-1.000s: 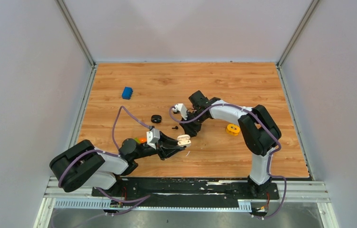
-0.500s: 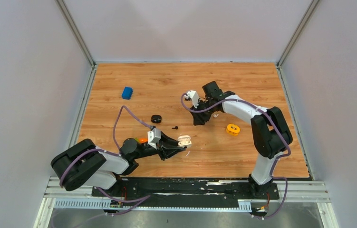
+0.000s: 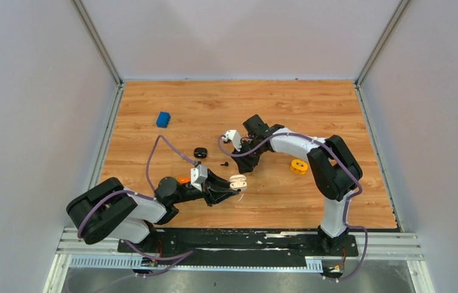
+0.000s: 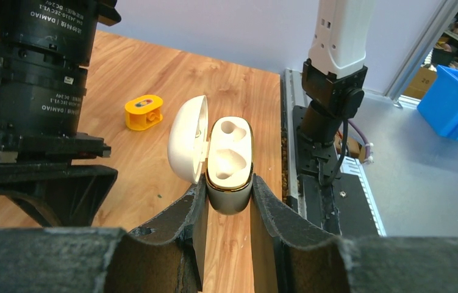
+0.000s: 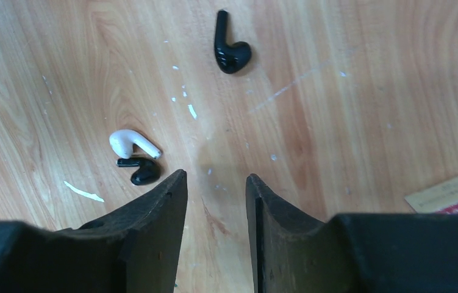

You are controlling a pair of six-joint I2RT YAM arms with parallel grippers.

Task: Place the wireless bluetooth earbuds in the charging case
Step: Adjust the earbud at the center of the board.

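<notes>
My left gripper (image 3: 229,187) is shut on the white charging case (image 3: 236,181), and it also shows in the left wrist view (image 4: 228,183). The case (image 4: 230,160) has its lid open to the left and both sockets are empty. My right gripper (image 5: 214,177) is open and empty, low over the table, just behind the case in the top view (image 3: 247,163). One black earbud (image 5: 231,52) lies ahead of its fingers. A second black earbud (image 5: 141,173) lies by the left fingertip, touching a white bud-shaped piece (image 5: 130,143). One black earbud shows in the top view (image 3: 224,163).
A yellow ring (image 3: 299,166) lies right of the right gripper and shows in the left wrist view (image 4: 143,112). A black round piece (image 3: 200,152) and a blue block (image 3: 163,119) lie to the left. The right arm's wrist (image 4: 37,91) stands close beside the case.
The right gripper swung back and right half a second ago, then returned left to just behind the case. The left gripper has kept hold of the open case with hardly any movement.
</notes>
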